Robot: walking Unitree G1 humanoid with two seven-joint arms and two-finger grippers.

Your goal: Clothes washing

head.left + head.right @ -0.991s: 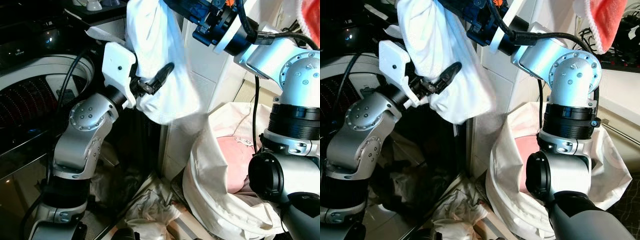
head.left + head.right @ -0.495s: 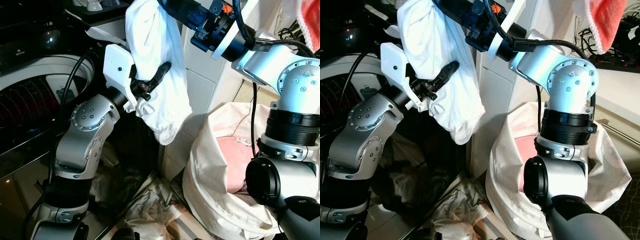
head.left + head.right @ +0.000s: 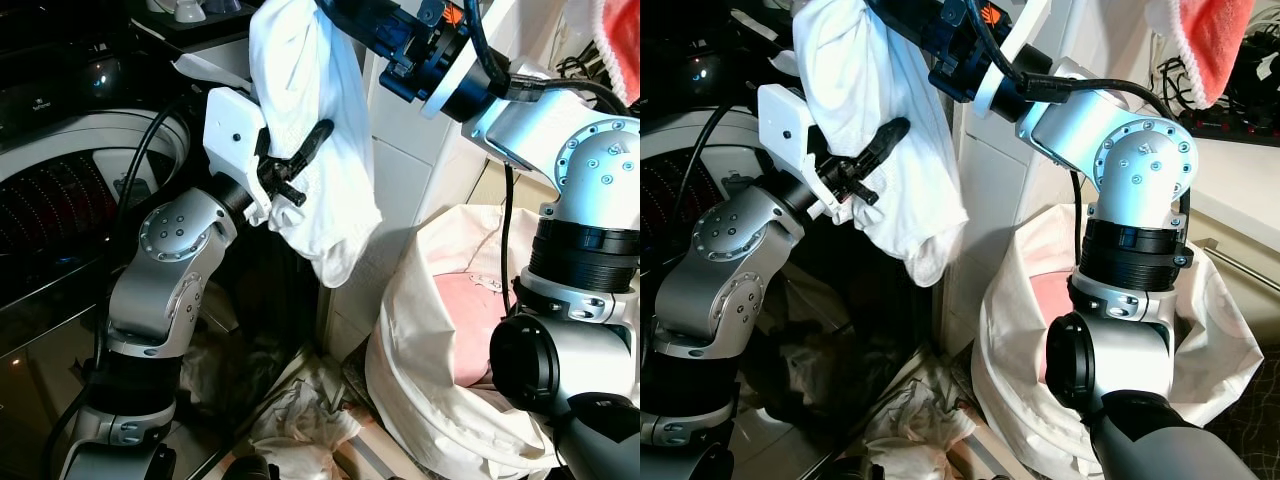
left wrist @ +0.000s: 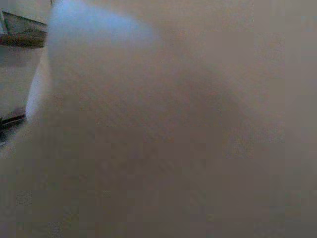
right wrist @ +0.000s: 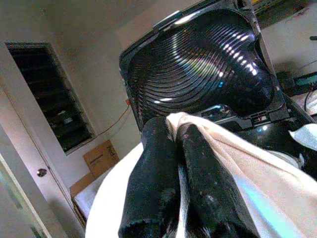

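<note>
The right arm reaches up and across toward the far left, its wrist high at the top of the scene, and the right hand (image 5: 171, 148) has its two black fingers (image 5: 148, 178) pressed together on a fold of the white garment (image 3: 315, 120). The cloth hangs down from that grip as a long loose bundle, its lowest end dangling above the dark gap between the washing machine (image 3: 70, 200) on the left and the white cabinet (image 3: 420, 170) behind.

The left arm is bent sharply at the elbow, forearm raised, and the left hand (image 3: 295, 160) lies against the near side of the hanging garment at mid-height. Its black fingers (image 3: 310, 143) stand apart, one angled up over the cloth, the other short and lower; the left wrist view shows pale fabric pressed close.

In the right wrist view the machine's open lid (image 5: 198, 64) stands upright beyond the held cloth.

On the right a white laundry bag (image 3: 430, 370) sits on the floor, mouth open, with a pink item (image 3: 465, 325) inside. Crumpled clothes (image 3: 300, 410) lie on the floor near the robot's feet.
</note>
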